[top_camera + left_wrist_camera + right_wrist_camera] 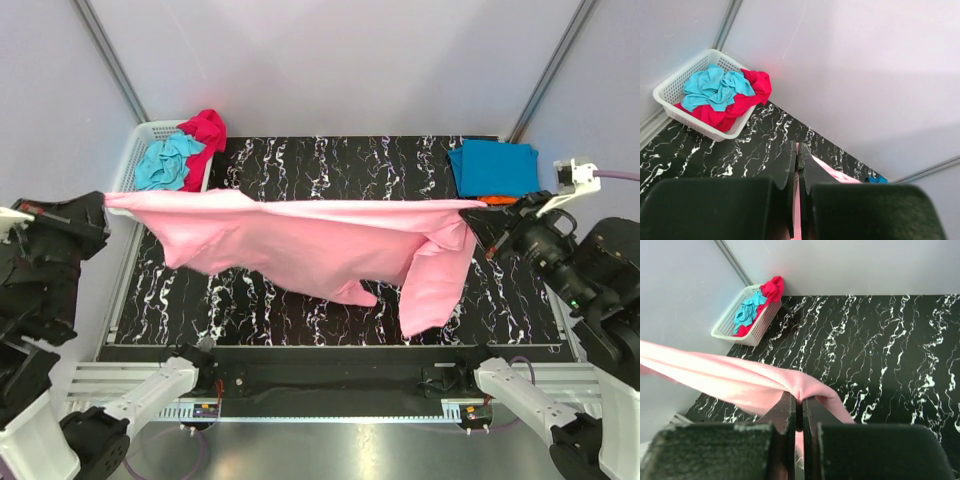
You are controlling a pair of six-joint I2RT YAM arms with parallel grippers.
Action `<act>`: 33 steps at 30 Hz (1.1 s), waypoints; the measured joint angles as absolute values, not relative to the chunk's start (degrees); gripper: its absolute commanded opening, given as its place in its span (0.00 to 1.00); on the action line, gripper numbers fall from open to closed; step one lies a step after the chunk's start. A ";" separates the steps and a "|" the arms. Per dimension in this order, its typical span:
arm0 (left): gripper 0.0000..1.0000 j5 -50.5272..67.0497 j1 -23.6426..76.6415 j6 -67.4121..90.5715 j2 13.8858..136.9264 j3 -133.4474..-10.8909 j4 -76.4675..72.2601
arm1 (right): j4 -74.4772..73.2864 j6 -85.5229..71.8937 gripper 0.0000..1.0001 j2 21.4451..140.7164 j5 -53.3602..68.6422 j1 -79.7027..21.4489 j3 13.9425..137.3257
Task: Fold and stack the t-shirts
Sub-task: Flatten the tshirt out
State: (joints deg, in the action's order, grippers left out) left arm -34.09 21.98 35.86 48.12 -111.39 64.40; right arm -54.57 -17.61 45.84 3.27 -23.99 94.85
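A light pink t-shirt (310, 245) hangs stretched above the black marbled table (340, 165), held at both ends. My left gripper (104, 200) is shut on its left end, with pink cloth between the fingers in the left wrist view (799, 150). My right gripper (482, 207) is shut on its right end, where cloth bunches at the fingertips (801, 399). A folded blue t-shirt (493, 167) lies at the back right on an orange one (497, 200). Teal (168, 162) and magenta/red (206, 135) t-shirts sit crumpled in the basket.
A white slatted basket (135, 150) stands at the table's back left corner; it also shows in the left wrist view (670, 90) and the right wrist view (730, 335). Grey walls enclose the table on three sides.
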 measured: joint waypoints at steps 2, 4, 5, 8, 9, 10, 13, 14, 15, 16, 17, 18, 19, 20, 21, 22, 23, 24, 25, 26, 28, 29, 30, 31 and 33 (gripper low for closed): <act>0.00 -34.37 21.98 35.18 49.69 -111.74 63.79 | -52.18 -17.56 0.00 46.44 3.07 -24.01 93.36; 0.00 -34.94 21.98 34.39 53.65 -111.74 62.54 | -48.90 -17.52 0.00 48.64 2.20 -24.01 90.02; 0.00 -35.09 21.96 34.15 56.38 -111.59 61.82 | -47.18 -17.52 0.00 50.78 1.72 -24.01 88.12; 0.00 -35.20 21.82 33.39 68.51 -111.33 59.02 | -40.60 -17.63 0.00 60.01 0.21 -23.99 81.82; 0.00 -35.18 21.82 33.21 72.77 -111.13 58.02 | -37.89 -17.80 0.00 63.81 -0.14 -23.97 79.37; 0.00 -35.18 21.78 33.04 77.84 -111.00 57.04 | -35.75 -17.89 0.00 67.09 -0.40 -23.97 77.28; 0.00 -35.14 21.67 33.04 92.62 -110.41 54.43 | -31.79 -18.70 0.25 78.06 -1.98 -23.97 70.35; 0.00 -35.14 21.67 33.15 97.36 -110.32 54.30 | -31.46 -19.14 0.35 81.34 -3.42 -23.97 68.97; 0.00 -35.09 21.67 33.30 101.21 -110.24 54.19 | -31.53 -19.42 0.42 84.42 -5.52 -23.99 68.55; 0.00 -35.07 21.65 33.61 105.14 -110.21 54.41 | -31.09 -19.75 0.45 87.66 -7.73 -23.99 68.62; 0.00 -35.03 21.63 34.11 108.64 -110.21 54.41 | -30.39 -19.88 0.43 90.04 -9.82 -23.97 68.69; 0.00 -35.03 21.61 34.50 111.09 -110.13 54.41 | -30.02 -20.03 0.42 92.71 -12.84 -23.94 68.90; 0.00 -35.03 21.61 35.07 113.47 -109.78 54.46 | -29.87 -20.21 0.42 94.56 -15.05 -23.92 69.30; 0.00 -35.05 21.58 35.64 114.74 -108.86 54.41 | -29.78 -20.43 0.42 96.62 -17.80 -23.88 69.95; 0.00 -35.27 21.58 36.14 115.22 -107.55 54.50 | -29.67 -20.58 0.42 98.30 -20.49 -23.83 70.59; 0.00 -35.46 21.56 36.47 115.24 -106.63 54.76 | -29.65 -20.60 0.42 99.09 -22.02 -23.83 70.91; 0.00 -36.03 21.54 36.77 115.11 -105.93 55.07 | -29.61 -20.58 0.41 99.55 -23.00 -23.83 71.26; 0.00 -36.45 21.50 37.01 114.91 -105.51 55.18 | -29.67 -20.29 0.41 99.59 -22.87 -23.77 71.50; 0.00 -36.82 21.43 37.15 114.54 -105.12 55.20 | -29.71 -19.94 0.40 99.59 -22.55 -23.66 72.01; 0.00 -37.17 21.37 37.28 114.04 -104.71 55.20 | -29.74 -19.53 0.37 99.61 -20.51 -23.62 72.95; 0.00 -37.85 21.30 37.39 112.86 -104.01 55.11 | -29.63 -19.18 0.37 99.66 -16.53 -23.53 74.52; 0.00 -37.98 21.28 37.41 112.40 -103.72 55.11 | -29.32 -19.18 0.37 99.66 -14.24 -23.53 75.11; 0.00 -38.02 21.19 37.45 111.79 -103.39 55.13 | -28.93 -19.20 0.37 99.61 -12.27 -23.53 75.29; 0.00 -38.06 21.15 37.47 111.42 -103.20 55.16 | -28.73 -19.29 0.38 99.61 -10.55 -23.57 75.29; 0.00 -38.06 21.08 37.52 110.65 -102.59 55.05 | -28.53 -19.49 0.38 99.59 -7.86 -23.62 74.56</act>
State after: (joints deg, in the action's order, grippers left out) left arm -38.06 21.08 37.52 110.65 -102.59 55.05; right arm -28.53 -19.49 99.59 -7.86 -23.62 74.56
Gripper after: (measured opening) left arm 0.016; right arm 0.375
